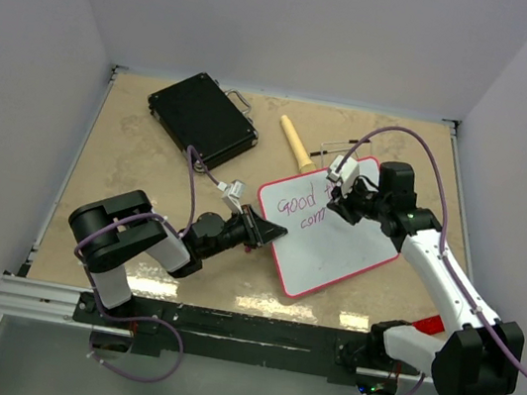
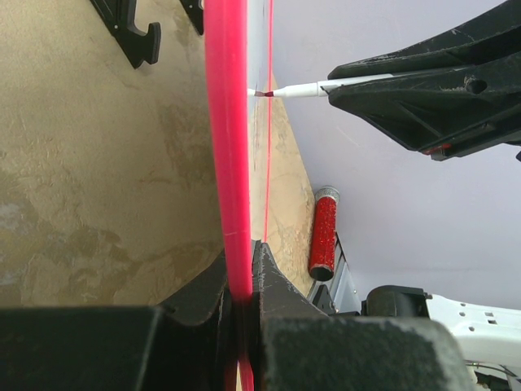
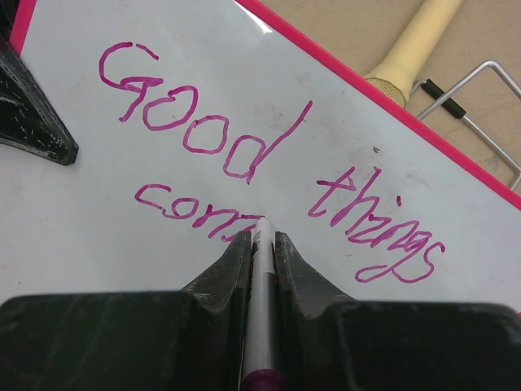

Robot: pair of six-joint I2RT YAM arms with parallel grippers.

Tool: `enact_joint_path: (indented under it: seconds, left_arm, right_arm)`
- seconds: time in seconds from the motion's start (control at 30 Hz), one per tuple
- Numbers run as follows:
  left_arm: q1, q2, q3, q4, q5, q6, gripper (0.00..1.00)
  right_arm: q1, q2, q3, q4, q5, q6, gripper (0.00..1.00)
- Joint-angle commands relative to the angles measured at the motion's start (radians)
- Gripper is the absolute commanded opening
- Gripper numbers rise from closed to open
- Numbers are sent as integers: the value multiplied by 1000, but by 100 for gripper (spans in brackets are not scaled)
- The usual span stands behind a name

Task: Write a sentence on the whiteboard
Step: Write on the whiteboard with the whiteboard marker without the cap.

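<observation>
Glossy whiteboard [image 1: 335,254], pink rim [image 2: 228,122], magenta sentence [image 3: 244,155] "Good things com", left jaws pinching rim, right jaws gripping marker [image 3: 262,326]

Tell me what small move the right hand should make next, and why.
Probably the right hand should draw the marker slightly onward along the second line, continuing the unfinished word: "Good things" is complete on the whiteboard, only a few letters stand below, and the tip sits at their end.
</observation>
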Motion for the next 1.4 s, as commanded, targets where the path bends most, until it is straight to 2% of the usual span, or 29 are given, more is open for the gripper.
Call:
enact_joint_path:
  seconds: [0.0, 0.23, 0.43, 1.37]
  left_arm:
    - [3, -6, -15, 315, 23, 73, 0]
    - [4, -5, -20, 315, 20, 73, 0]
    - [3, -3, -20, 315, 20, 73, 0]
    - [7, -6, -26, 312, 26, 69, 0]
  right_arm:
    - [4, -2, 10, -13, 1, -11, 0]
    - [-24, -105, 10, -20, -78, -5, 0]
    - [-104, -134, -10, -18, -164, -5, 0]
    - [-127, -108, -39, 5, -187, 1, 0]
